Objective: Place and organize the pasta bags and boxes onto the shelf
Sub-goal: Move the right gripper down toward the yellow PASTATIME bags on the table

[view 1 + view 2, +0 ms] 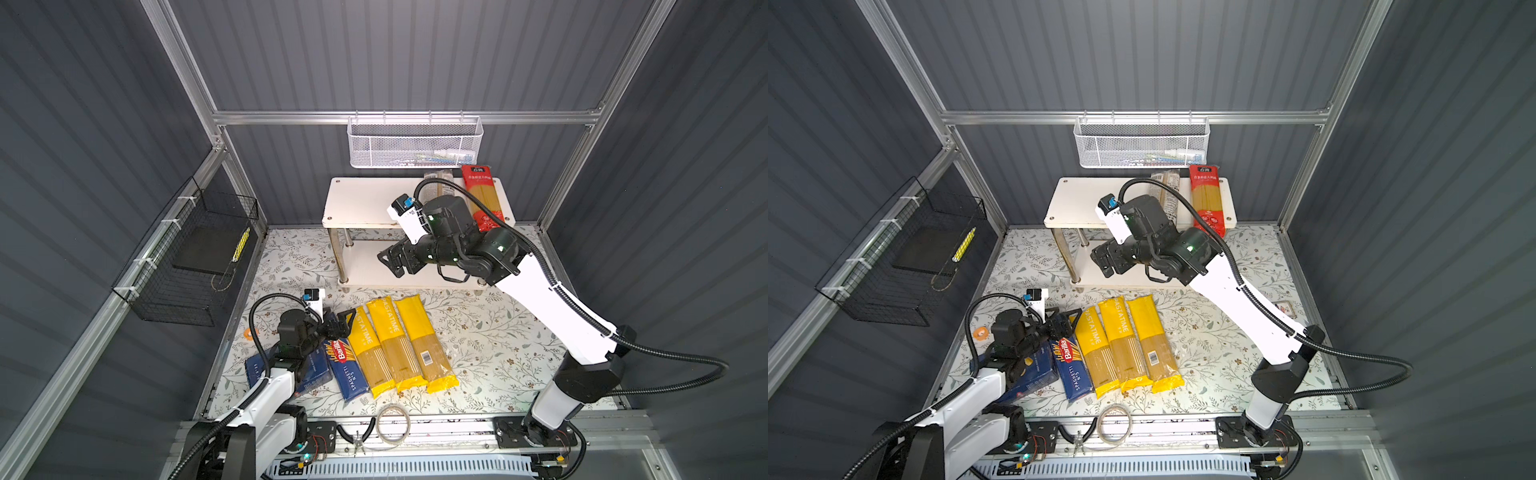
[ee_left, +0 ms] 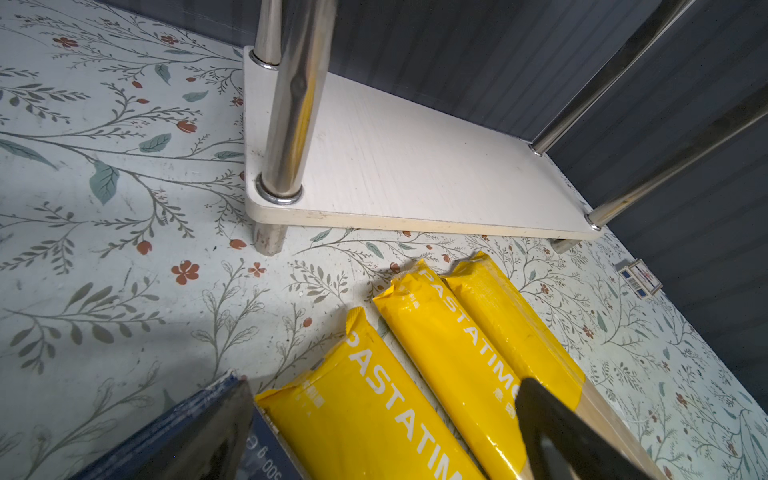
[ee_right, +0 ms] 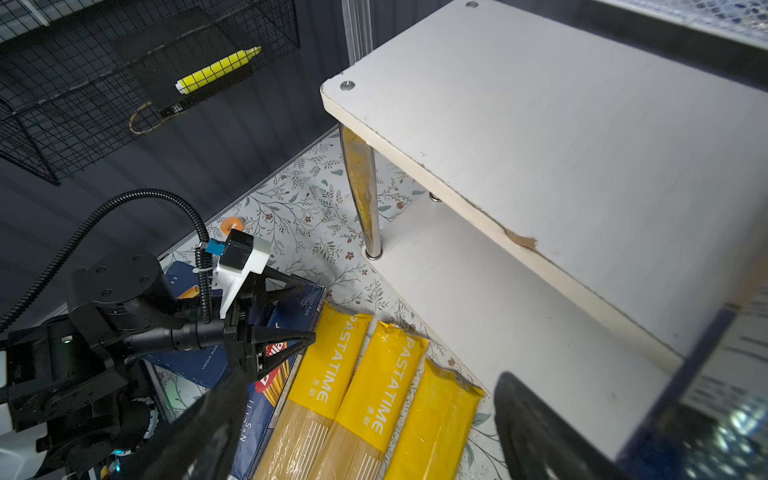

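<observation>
In a top view, the right hand [image 1: 391,263] is spread and empty before the shelf [image 1: 361,199], with the red bag [image 1: 484,199] shelved beyond it. Left wrist: left hand [image 2: 384,399] spread above PASTATIME bags [image 2: 440,332]. Right wrist: Barilla SPAGHETTI box [image 3: 259,411] just beside the left hand; next, probably lower and pinch.

Lower board [image 2: 415,166] bare, chrome legs [image 2: 291,104] at corners, upper board [image 1: 361,199] left half free

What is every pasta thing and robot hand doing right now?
Left gripper, open, empty.
Right gripper, open, empty, by the shelf.
Red bag, lying on the shelf top.
Clear bag, on the shelf top, partly hidden.
Yellow bags, three flat on the table, side by side.
Spaghetti box, flat on the table.
Wide box, on the table, partly hidden.
</observation>
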Available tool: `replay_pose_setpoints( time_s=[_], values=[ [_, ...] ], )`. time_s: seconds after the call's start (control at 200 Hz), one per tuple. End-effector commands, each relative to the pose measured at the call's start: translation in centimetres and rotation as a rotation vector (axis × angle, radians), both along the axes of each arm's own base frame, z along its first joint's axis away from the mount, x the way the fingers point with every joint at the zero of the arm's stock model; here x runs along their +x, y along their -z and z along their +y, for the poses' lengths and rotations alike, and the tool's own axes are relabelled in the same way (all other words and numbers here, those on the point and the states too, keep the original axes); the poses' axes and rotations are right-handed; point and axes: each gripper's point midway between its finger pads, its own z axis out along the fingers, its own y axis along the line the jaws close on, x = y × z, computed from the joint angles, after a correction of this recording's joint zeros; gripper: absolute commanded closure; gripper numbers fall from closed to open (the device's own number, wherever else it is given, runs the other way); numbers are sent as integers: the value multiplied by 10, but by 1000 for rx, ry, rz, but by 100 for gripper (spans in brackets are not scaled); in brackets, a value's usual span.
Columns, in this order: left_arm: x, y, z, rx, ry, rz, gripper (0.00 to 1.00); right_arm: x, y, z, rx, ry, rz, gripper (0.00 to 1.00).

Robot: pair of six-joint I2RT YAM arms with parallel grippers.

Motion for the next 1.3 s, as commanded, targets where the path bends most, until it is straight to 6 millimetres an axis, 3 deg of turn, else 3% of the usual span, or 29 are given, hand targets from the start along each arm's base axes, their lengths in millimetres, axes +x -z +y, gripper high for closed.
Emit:
replay_pose_setpoints(
  time_s=[0.0, 0.135, 0.34, 0.58, 0.865, 0.971, 1.136, 1.296],
  values=[
    [5, -14, -3, 3, 11, -38, 0, 2, -3, 4, -5, -16, -21, 7],
    [5, -14, -3, 3, 12, -40, 0, 11, 3, 7, -28, 9, -26, 6],
    [5, -13, -3, -2, 9, -39, 0, 38, 12, -6, -129, 155, -44, 5],
    [3, -16, -2, 5, 6, -47, 0, 49, 33, -13, -176, 215, 5, 4],
    [4, -15, -3, -1, 10, -42, 0, 51, 20, -33, -184, 277, -12, 3],
    [4, -16, -5, -5, 22, -43, 0, 45, 14, -29, -153, 228, -18, 3],
    [3, -21, -3, 2, 14, -58, 0, 16, -8, 0, -38, 57, -33, 1],
    [2, -21, 2, 20, -8, -70, 0, -11, -33, 3, -24, 33, -98, 1]
  ],
)
